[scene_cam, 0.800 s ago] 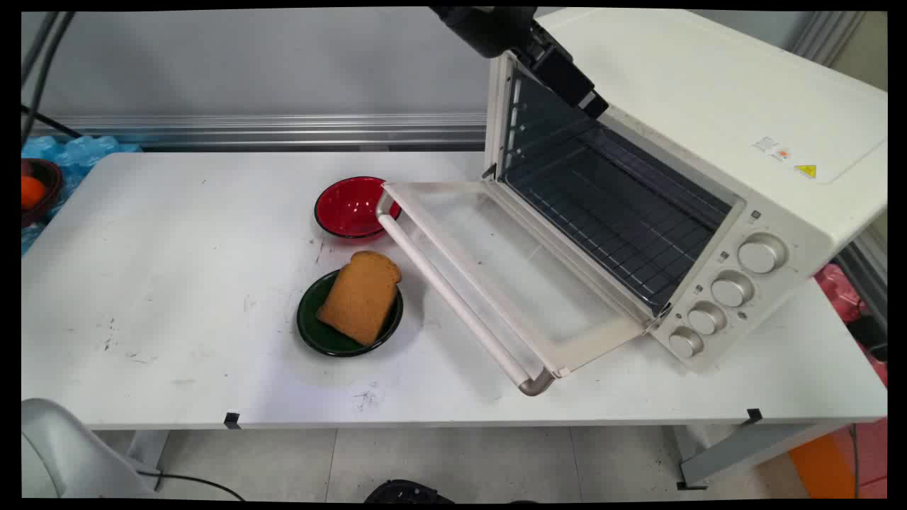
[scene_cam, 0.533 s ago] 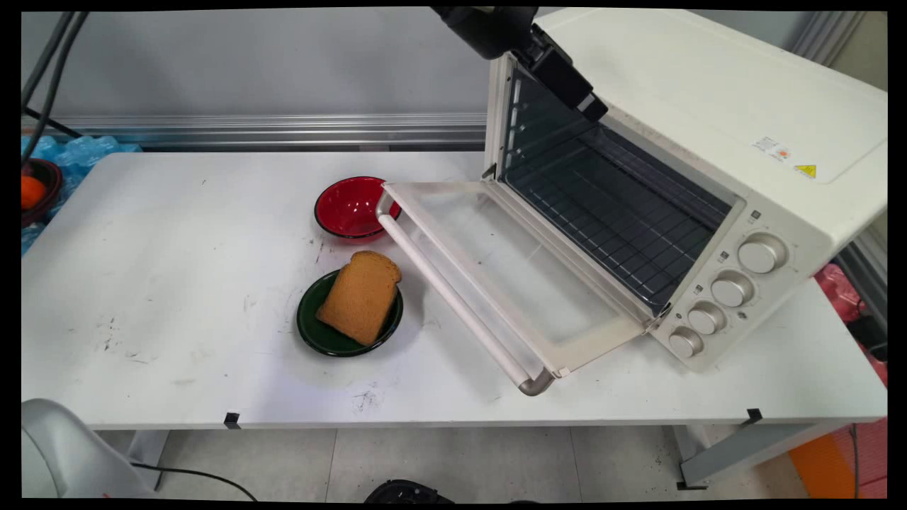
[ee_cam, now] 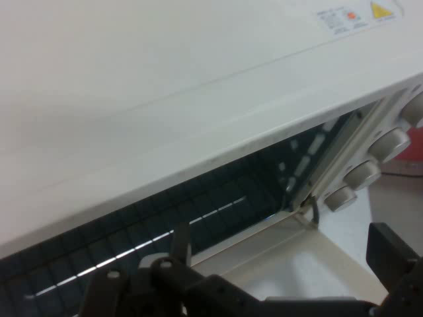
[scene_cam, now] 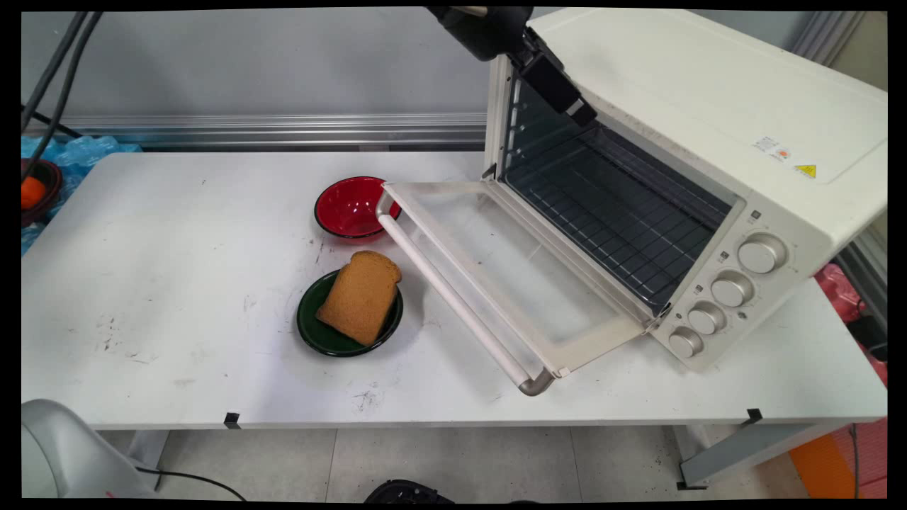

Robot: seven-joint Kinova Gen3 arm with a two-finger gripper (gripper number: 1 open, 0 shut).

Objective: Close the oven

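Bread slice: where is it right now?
Main view, centre-left: the bread slice lies on the green plate, in front of the red bowl, left of the oven door.

— Where's there room to move?

— The left half of the white table (scene_cam: 156, 283) lies open. The wide mouth of the cream toaster oven (scene_cam: 708, 142) is unblocked above its dark wire rack (scene_cam: 609, 219).

— And what's in the way?

— The oven's glass door (scene_cam: 496, 276) folds flat over the table, its handle just beside the red bowl (scene_cam: 351, 207) and the green plate (scene_cam: 333, 333) bearing the brown toast slice (scene_cam: 361, 296). The black gripper (scene_cam: 567, 106) hangs at the opening's top edge.
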